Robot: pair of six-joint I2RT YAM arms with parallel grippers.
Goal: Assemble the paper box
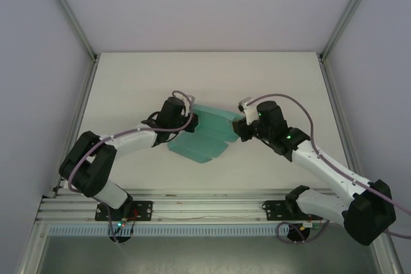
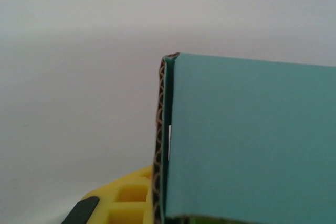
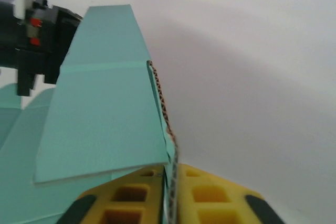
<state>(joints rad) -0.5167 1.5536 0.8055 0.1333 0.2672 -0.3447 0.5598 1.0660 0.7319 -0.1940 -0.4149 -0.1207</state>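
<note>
The paper box (image 1: 204, 135) is a partly folded teal-green card sheet, held up between both grippers at the middle of the table. My left gripper (image 1: 191, 124) grips its left end. In the left wrist view a teal panel (image 2: 252, 140) covers the right side, its brown corrugated edge (image 2: 158, 140) pressed against one yellow finger (image 2: 123, 198); the other finger is hidden behind the card. My right gripper (image 1: 241, 126) holds the right end. There, both yellow fingers (image 3: 220, 195) pinch the card's corrugated edge (image 3: 167, 124), and folded teal flaps (image 3: 105, 108) rise to the left.
The white table (image 1: 205, 75) stretches behind the box, closed in by pale walls with metal posts (image 1: 70, 17). An aluminium rail (image 1: 205, 213) carrying the arm bases runs along the near edge. The left arm's black wrist (image 3: 42, 30) shows in the right wrist view.
</note>
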